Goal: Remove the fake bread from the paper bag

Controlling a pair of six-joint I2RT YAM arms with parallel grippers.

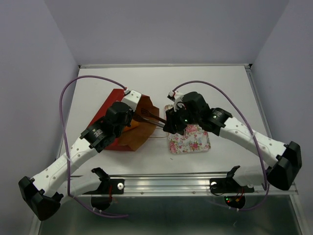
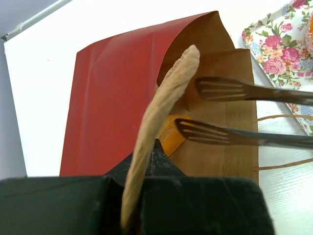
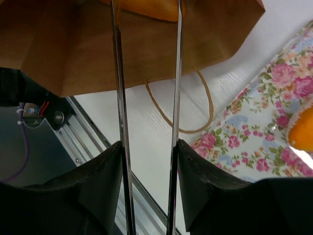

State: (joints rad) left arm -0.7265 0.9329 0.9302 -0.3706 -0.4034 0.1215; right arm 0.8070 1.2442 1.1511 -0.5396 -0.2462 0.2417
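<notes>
The red-brown paper bag (image 1: 113, 100) lies on its side, mouth toward the right. My left gripper (image 1: 130, 120) is shut on the bag's upper cord handle and holds it lifted; its jaws (image 2: 142, 196) pinch the cord. My right gripper (image 1: 171, 122) holds metal tongs (image 1: 149, 116), whose two arms stay apart. The tong tips (image 2: 215, 132) reach into the bag mouth beside an orange bread piece (image 2: 171, 136), which also shows in the right wrist view (image 3: 146, 7). Another orange piece (image 3: 303, 136) lies on the floral tray (image 3: 254, 142).
The floral tray (image 1: 188, 139) sits right of the bag, partly under my right arm. The bag's other cord handle (image 3: 181, 115) loops on the white table between bag and tray. A metal rail (image 1: 161, 183) runs along the near edge. Walls close in left, right and back.
</notes>
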